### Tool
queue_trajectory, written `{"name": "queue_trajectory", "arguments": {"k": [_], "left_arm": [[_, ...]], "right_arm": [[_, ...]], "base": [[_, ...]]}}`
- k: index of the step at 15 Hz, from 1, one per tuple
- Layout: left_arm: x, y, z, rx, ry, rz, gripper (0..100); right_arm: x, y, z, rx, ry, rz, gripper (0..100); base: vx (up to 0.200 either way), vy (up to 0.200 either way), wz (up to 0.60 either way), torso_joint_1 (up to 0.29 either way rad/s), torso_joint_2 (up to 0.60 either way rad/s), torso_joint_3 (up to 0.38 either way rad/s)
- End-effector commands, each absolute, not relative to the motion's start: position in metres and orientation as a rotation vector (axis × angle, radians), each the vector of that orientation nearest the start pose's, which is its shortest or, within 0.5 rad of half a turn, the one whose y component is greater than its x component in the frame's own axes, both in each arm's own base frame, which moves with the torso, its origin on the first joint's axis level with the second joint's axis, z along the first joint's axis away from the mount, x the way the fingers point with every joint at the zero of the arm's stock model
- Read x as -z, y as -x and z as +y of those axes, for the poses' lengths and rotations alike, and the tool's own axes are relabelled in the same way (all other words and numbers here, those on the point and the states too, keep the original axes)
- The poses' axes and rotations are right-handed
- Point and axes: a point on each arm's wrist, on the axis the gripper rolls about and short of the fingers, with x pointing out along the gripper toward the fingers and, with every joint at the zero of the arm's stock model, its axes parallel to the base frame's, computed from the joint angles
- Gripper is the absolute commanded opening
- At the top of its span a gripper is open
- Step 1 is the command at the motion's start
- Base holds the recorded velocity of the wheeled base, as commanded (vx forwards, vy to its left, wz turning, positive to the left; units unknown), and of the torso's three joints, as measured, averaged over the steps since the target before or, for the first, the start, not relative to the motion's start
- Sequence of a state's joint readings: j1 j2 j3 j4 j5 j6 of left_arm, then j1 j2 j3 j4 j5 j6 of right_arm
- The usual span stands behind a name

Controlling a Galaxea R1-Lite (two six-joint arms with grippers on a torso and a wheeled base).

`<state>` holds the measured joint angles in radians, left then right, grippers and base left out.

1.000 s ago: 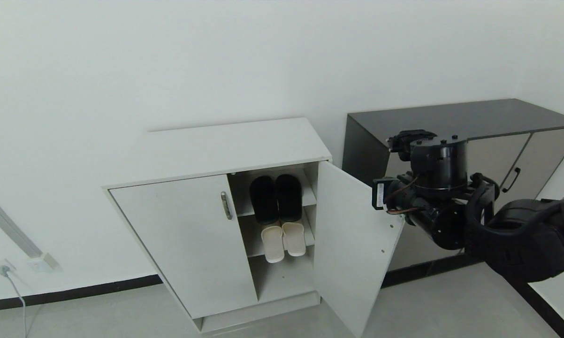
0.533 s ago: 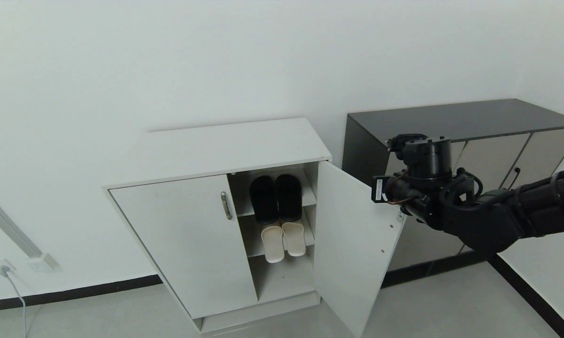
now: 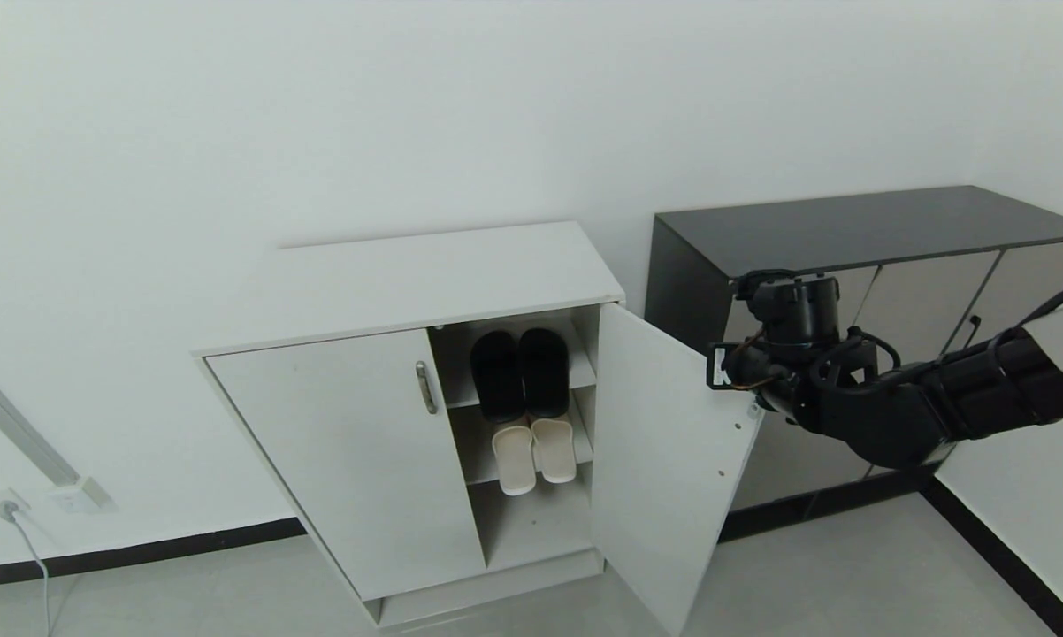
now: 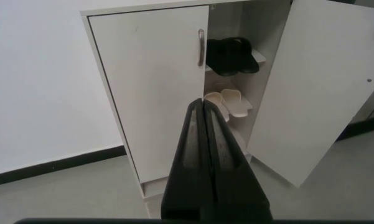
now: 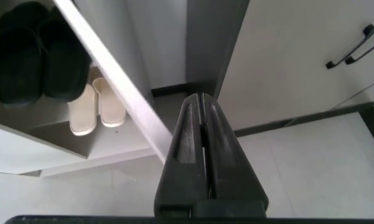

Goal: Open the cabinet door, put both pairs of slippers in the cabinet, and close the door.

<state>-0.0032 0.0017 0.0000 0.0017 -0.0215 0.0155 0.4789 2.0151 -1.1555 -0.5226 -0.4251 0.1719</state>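
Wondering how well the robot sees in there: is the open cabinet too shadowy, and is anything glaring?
Head view: the cabinet is shaded inside, yet black slippers and pale slippers stand out; the dark sideboard shows soft sheen, no harsh glare. Right wrist view: the black pair lies in shelf shadow, the pale pair brighter.

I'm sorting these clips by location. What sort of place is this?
Probably a home-style entryway, or a room staged as one: a white shoe cabinet with black slippers and cream slippers on its shelves, a dark sideboard beside it, against a bare wall.
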Motion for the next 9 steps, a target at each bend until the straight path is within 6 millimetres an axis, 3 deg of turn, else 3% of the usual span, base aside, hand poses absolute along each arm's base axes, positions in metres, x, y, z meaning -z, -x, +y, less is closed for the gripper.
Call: {"name": "queue_trajectory", "arguments": {"k": [1,9], "left_arm": [[-0.075,0.023,0.0,0.026,-0.015,0.003,0],[-0.075,0.023,0.0,0.026,-0.015,0.003,0]], "right_arm": [[-0.151,-0.356,0.174,-0.025,-0.019,0.313,0],[-0.15,-0.338,0.184,-0.063,0.011,0.363,0]], "base": [[0.0,0.0,0.0,0.0,0.0,0.0],[0.0,0.0,0.0,0.0,0.0,0.0]]}}
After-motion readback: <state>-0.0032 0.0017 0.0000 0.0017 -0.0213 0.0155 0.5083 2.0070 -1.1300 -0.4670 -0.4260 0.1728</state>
